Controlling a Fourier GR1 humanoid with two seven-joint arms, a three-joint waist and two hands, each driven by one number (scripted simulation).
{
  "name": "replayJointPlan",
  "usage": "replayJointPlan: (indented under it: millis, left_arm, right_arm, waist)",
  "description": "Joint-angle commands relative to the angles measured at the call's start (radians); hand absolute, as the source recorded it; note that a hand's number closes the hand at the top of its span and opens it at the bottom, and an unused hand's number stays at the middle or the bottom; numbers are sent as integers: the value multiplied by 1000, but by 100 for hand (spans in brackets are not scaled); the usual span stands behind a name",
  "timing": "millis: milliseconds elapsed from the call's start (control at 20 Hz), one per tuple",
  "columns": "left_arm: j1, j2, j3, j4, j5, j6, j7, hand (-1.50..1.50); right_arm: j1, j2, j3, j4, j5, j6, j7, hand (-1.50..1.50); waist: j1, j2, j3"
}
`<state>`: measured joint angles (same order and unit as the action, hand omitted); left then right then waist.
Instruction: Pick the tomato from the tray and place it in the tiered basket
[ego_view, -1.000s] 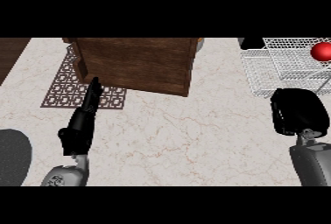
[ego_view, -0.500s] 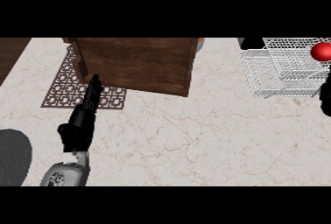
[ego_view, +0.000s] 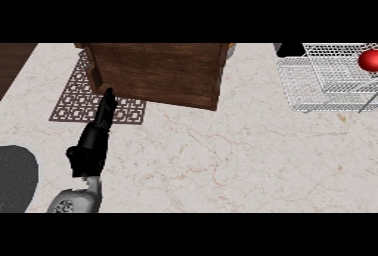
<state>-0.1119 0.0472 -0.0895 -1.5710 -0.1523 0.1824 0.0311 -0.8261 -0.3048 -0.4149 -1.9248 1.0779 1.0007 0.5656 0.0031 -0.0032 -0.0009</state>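
A red tomato (ego_view: 369, 60) lies in the white wire tiered basket (ego_view: 317, 87) at the right edge of the head view, partly cut off by the frame. My left hand (ego_view: 94, 137) rests open on the counter at the left, fingers straight and pointing up toward the wooden box. My right hand shows nowhere in the view.
A large brown wooden box (ego_view: 159, 72) stands at the top middle. A patterned brown mat (ego_view: 77, 102) lies under its left side. A dark object (ego_view: 289, 48) sits behind the basket. A dark grey rounded shape (ego_view: 16, 177) fills the lower left corner.
My right hand and forearm, seen below the basket a second ago, have drawn off past the right edge and are gone. The tomato stays in the basket. The left hand has not moved.
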Motion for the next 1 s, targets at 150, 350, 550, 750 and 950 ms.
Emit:
replayJointPlan:
  millis: [150, 350, 550, 750, 950]
  left_arm:
    - [-23, -24, -6, 52, 0, -3, -46, 0]
    - [-81, -11, 8, -6, -8, 1, 68, 0]
    - [-91, -11, 21, 69, -17, 1, 1, 0]
    - [-89, 13, 48, 34, -3, -11, 45, 0]
    - [10, -7, 3, 0, 6, -34, -13, 0]
  right_arm:
    - [-76, -80, -21, 301, -6, -203, -47, 150]
    - [-115, -156, -33, 396, -19, -242, -75, 150]
    - [-70, -217, 13, 488, 14, -334, -142, 150]
    - [-108, -237, 68, 641, 54, -431, -174, 150]
    - [-110, -262, 86, 823, 94, -593, -252, 150]
  waist:
    - [7, 8, 1]
    - [5, 5, 1]
    - [0, 6, 1]
    - [7, 6, 1]
    - [18, 9, 1]
